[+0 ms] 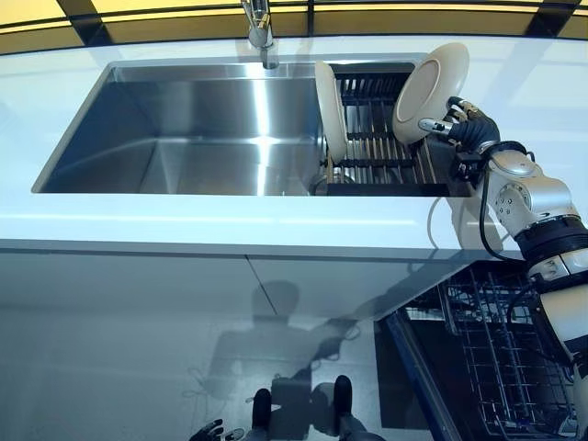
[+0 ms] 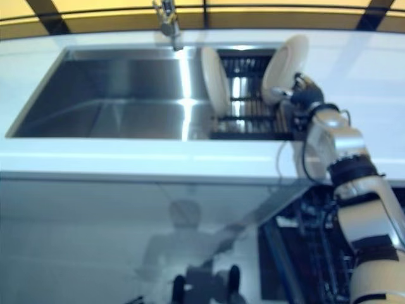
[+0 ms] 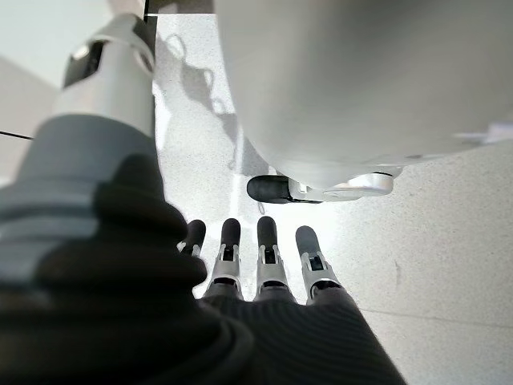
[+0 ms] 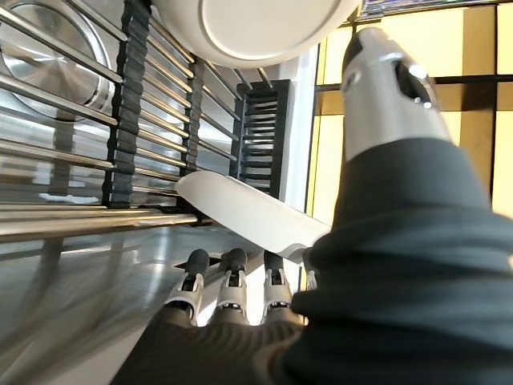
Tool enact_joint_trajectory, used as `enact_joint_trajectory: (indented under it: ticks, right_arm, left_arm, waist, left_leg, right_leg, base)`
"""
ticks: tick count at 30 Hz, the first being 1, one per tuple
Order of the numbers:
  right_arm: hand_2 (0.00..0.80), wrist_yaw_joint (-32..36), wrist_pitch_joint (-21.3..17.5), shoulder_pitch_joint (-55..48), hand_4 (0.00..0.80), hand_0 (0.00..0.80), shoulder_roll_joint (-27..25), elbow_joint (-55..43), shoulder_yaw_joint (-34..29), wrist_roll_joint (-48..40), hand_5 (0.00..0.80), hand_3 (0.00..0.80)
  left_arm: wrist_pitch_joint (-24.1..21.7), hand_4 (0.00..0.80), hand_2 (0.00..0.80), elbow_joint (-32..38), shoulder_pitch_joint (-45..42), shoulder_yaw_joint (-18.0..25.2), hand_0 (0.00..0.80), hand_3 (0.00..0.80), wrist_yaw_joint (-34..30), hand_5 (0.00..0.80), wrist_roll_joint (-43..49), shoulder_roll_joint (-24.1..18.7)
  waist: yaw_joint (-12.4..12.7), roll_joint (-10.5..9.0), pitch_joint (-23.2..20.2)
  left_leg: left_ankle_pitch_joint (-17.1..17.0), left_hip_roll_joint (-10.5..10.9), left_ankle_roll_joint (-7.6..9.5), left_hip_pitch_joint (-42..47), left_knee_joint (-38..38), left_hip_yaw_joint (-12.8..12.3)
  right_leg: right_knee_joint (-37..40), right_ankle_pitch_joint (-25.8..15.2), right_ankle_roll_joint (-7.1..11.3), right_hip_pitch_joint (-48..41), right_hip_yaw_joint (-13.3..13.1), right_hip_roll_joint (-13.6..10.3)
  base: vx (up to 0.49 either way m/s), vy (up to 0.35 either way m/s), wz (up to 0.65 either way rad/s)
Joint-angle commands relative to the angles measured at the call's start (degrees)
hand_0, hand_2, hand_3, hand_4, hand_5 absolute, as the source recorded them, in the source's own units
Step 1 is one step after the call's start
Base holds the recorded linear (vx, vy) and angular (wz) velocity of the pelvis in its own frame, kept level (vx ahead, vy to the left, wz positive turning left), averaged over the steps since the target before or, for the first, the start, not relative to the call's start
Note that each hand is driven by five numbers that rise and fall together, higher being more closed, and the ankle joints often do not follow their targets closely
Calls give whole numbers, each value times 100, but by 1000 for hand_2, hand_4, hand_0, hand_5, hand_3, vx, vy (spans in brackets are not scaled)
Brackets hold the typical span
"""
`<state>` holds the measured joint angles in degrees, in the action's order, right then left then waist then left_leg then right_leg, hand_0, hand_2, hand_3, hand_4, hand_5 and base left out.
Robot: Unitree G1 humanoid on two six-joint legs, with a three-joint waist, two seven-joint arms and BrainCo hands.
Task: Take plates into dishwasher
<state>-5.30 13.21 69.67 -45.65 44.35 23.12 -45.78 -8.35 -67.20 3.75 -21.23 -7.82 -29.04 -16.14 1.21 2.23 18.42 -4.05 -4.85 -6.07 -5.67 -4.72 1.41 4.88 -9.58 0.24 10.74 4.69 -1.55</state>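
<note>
Two white plates stand in the black drying rack point(image 1: 378, 147) at the right end of the sink. The left plate point(image 1: 331, 110) is upright on its edge. The right plate point(image 1: 430, 92) leans out to the right, and my right hand point(image 1: 469, 129) is open around its rim from the right, thumb on its face. In the right wrist view that plate's edge point(image 4: 248, 216) runs between thumb and fingers point(image 4: 232, 277), with the other plate point(image 4: 264, 28) beyond. My left hand point(image 3: 268, 257) hangs low by the floor, fingers straight, holding nothing.
A steel sink basin point(image 1: 184, 129) with a faucet point(image 1: 260, 32) lies left of the rack. White countertop point(image 1: 230, 225) surrounds it. Below the counter at the lower right stands the open dishwasher with its dark wire basket point(image 1: 501, 358).
</note>
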Motion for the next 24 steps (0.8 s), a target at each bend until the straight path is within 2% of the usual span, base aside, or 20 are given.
enact_joint_trajectory:
  ticks: [1,7,17,20,24]
  right_arm:
    - [0,-152,-183,680,0,0,-279,177,280,-140,0,0]
    - [0,-173,-246,691,0,0,-294,219,297,-105,0,0]
    - [0,-66,-143,570,0,0,-451,278,202,-198,0,0]
    - [0,-9,-99,486,0,0,-472,323,170,-195,0,0]
    - [0,62,-58,400,0,0,-480,462,101,-224,0,0]
  left_arm:
    - [-171,0,0,-90,180,-207,0,0,10,0,-180,-194]
    - [-167,0,0,-73,192,-201,0,0,-21,0,-149,-207]
    - [-67,0,0,-198,192,-183,0,0,43,0,133,-206]
    - [46,0,0,-264,189,-171,0,0,154,0,249,-188]
    - [436,0,0,-470,198,-66,0,0,300,0,452,-163]
  waist:
    - [202,-323,-65]
    - [197,-334,-90]
    - [133,-497,-413]
    - [106,-556,-539]
    - [51,-614,-712]
  left_leg:
    - [-190,4,48,-141,-28,-3]
    - [-173,22,54,-135,-28,-19]
    - [-60,31,91,100,-28,-56]
    - [-12,40,110,218,-28,-90]
    - [59,58,136,426,-25,-144]
  right_leg:
    - [12,87,374,-123,26,-262]
    - [12,96,376,-127,30,-267]
    - [12,152,395,-314,-77,-234]
    - [12,177,395,-413,-110,-228]
    - [12,215,381,-586,-159,-230]
  base:
    - [0,0,0]
    - [0,0,0]
    - [0,0,0]
    - [1,1,-1]
    - [3,17,-12]
